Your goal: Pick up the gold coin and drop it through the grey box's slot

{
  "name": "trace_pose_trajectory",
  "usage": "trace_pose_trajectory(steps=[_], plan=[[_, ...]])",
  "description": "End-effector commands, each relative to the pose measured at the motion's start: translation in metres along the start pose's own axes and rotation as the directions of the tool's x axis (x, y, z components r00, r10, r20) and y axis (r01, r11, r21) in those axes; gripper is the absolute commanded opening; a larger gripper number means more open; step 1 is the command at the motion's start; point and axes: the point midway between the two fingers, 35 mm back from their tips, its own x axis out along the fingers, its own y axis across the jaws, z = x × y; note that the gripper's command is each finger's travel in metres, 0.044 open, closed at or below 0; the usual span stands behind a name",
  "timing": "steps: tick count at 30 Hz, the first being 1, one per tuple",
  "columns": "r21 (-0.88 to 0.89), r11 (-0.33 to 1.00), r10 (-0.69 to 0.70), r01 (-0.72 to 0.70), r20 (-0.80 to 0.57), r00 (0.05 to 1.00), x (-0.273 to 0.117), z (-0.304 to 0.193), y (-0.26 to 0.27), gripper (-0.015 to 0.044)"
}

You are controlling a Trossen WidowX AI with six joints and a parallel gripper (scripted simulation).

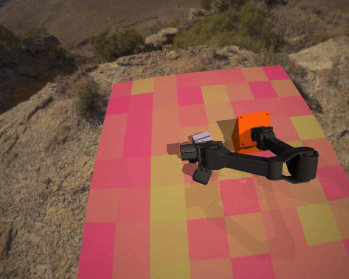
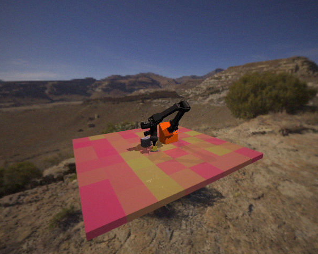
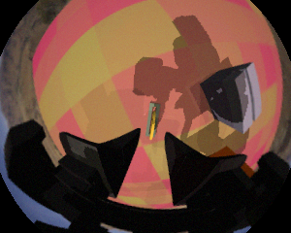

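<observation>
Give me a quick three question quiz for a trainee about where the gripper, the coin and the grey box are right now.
1. True or false: the gripper already grips the coin.
2. In the wrist view, the grey box lies on which side of the coin: A left, B right?
3. Fill in: the coin stands on its ____ in the holder.

Key: 1 false, the fingers are apart above it, holding nothing. 2 B. 3 edge.

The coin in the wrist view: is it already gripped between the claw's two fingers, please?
No, the coin stands edge-on in its holder on the mat below, beyond the tips of the open claw, with a gap on either side.
</observation>
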Motion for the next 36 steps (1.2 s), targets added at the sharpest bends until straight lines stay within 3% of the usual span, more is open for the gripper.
trace_pose_trajectory(steps=[1, 27, 33, 36], plan=[[0.007, 1.000, 0.002, -0.002, -0.003, 1.000, 0.006, 0.000, 0.000, 0.0161], [0.007, 1.000, 0.006, -0.006, -0.005, 1.000, 0.044, -0.002, 0.000, 0.0161], [0.007, 1.000, 0.006, -0.006, -0.005, 1.000, 0.044, -0.002, 0.000, 0.0003], [0.007, 1.000, 0.006, -0.006, -0.005, 1.000, 0.044, -0.002, 0.000, 0.0000]])
